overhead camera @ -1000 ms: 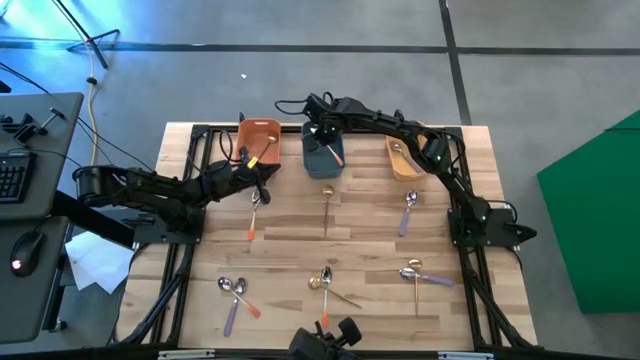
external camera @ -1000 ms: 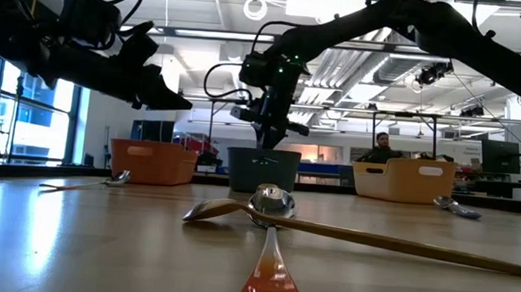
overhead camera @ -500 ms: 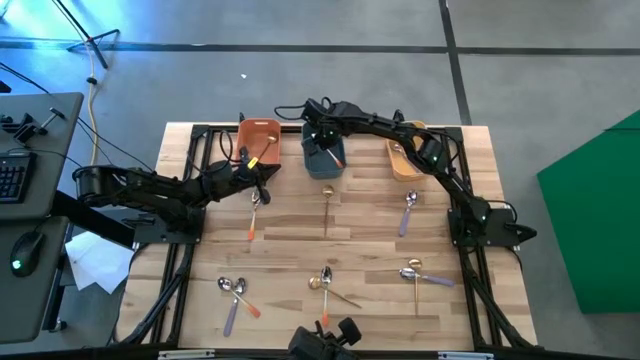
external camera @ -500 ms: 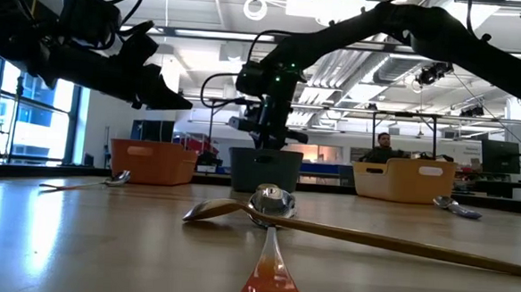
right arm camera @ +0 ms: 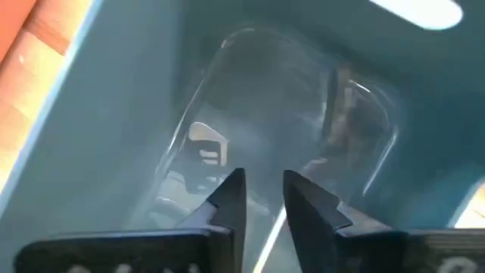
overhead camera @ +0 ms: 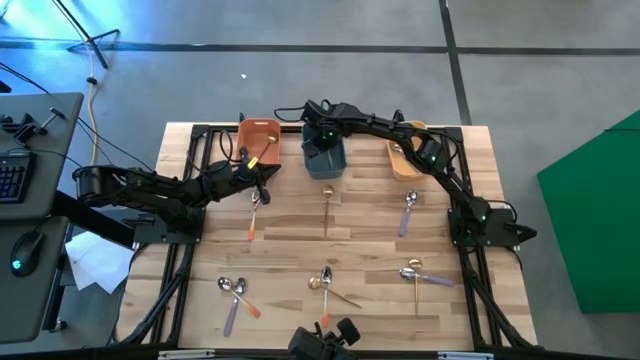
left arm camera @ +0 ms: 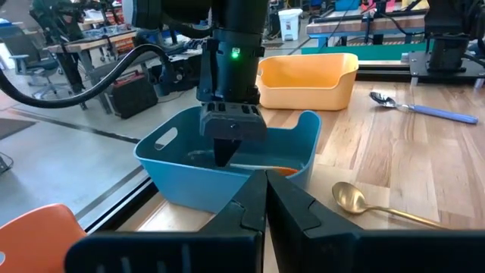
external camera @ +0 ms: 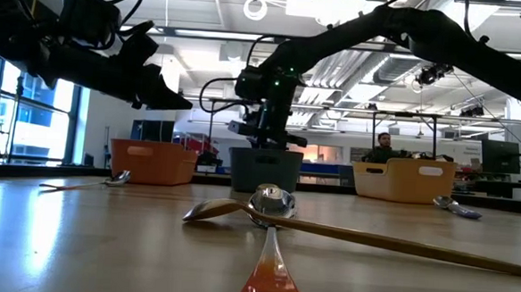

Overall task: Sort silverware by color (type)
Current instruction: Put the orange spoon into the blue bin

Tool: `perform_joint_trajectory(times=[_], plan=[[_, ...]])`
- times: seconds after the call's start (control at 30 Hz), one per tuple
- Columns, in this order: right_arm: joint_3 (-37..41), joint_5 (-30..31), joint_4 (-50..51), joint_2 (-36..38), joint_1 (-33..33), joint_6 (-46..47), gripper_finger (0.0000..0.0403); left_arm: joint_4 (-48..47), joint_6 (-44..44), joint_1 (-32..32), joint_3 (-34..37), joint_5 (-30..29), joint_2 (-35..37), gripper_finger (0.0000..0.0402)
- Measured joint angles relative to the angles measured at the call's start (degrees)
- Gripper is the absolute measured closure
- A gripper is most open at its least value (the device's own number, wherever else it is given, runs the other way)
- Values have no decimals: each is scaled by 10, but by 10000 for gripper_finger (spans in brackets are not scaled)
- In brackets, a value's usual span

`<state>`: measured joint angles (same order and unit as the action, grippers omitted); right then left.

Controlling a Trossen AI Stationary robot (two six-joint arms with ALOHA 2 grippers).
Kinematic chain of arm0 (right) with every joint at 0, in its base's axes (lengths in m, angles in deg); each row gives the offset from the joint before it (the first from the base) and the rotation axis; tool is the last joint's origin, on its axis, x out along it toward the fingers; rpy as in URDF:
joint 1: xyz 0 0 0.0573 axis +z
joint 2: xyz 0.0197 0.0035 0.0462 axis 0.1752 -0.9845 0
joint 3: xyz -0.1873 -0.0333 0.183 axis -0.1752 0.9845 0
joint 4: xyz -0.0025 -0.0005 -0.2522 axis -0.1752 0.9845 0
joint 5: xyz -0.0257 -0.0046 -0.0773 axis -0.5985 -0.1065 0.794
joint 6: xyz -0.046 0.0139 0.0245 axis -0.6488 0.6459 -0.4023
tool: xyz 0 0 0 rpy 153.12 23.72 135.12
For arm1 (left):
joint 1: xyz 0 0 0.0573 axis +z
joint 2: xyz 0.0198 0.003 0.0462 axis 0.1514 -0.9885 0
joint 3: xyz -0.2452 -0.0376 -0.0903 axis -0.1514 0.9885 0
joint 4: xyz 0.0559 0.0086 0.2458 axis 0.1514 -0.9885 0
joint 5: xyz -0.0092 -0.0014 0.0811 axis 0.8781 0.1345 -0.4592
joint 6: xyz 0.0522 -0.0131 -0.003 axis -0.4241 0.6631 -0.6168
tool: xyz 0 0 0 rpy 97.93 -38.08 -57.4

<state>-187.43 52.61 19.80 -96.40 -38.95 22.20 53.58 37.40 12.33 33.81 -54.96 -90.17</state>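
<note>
My right gripper [overhead camera: 322, 142] reaches down into the slate-blue tray [overhead camera: 336, 165] at the table's far edge. It is opening over a spoon whose orange-red handle [left arm camera: 267, 170] shows inside that tray. My left gripper [overhead camera: 264, 176] is shut and hovers beside the orange tray [overhead camera: 256, 133], above an orange-handled spoon [overhead camera: 253, 214] that lies flat on the table. Other spoons lie flat on the wood: a gold one [overhead camera: 327, 204], a lavender one [overhead camera: 408, 212], and pairs nearer the front [overhead camera: 233, 297] [overhead camera: 324, 282] [overhead camera: 417, 274]. My right gripper has let go of the spoon's thin silver shaft [right arm camera: 267, 232], coming from above and pointing down into the blue tray. The orange-red handle end slants away to one side low in the tray; whether it rests on the tray floor I cannot tell.
A yellow tray [overhead camera: 404, 161] stands right of the blue one and holds a spoon. The orange tray holds a yellowish piece [overhead camera: 264, 151]. The arms' bases and black frame rails run along both table sides. A person [external camera: 382, 145] sits far behind the table.
My right gripper has sunk lower into the blue tray and shifted slightly toward the table's left. The orange-handled spoon has gone down with it, and its handle now shows less above the rim.
</note>
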Motion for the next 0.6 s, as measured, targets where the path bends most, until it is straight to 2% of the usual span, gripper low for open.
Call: perform_joint_trajectory(times=[0.1, 0.2, 0.33, 0.4, 0.47, 0.6], plan=[[-13, 0, 10, 6, 2, -42, 319, 0, 0, 0, 0, 0, 0, 401], [-22, 14, 32, 40, 8, -113, 340, 2, 0, 0, 0, 0, 0, 401], [8, 106, 42, 106, 26, -171, 395, 6, -17, 0, 0, 20, 0, 401], [61, 124, 2, 140, 34, -184, 392, 7, -16, 0, 0, 23, 0, 401], [147, 123, -74, 187, 42, -189, 397, 7, -15, 0, 0, 23, 0, 401], [368, 79, -300, 301, 51, -181, 400, 6, -13, 0, -1, 24, 0, 401]])
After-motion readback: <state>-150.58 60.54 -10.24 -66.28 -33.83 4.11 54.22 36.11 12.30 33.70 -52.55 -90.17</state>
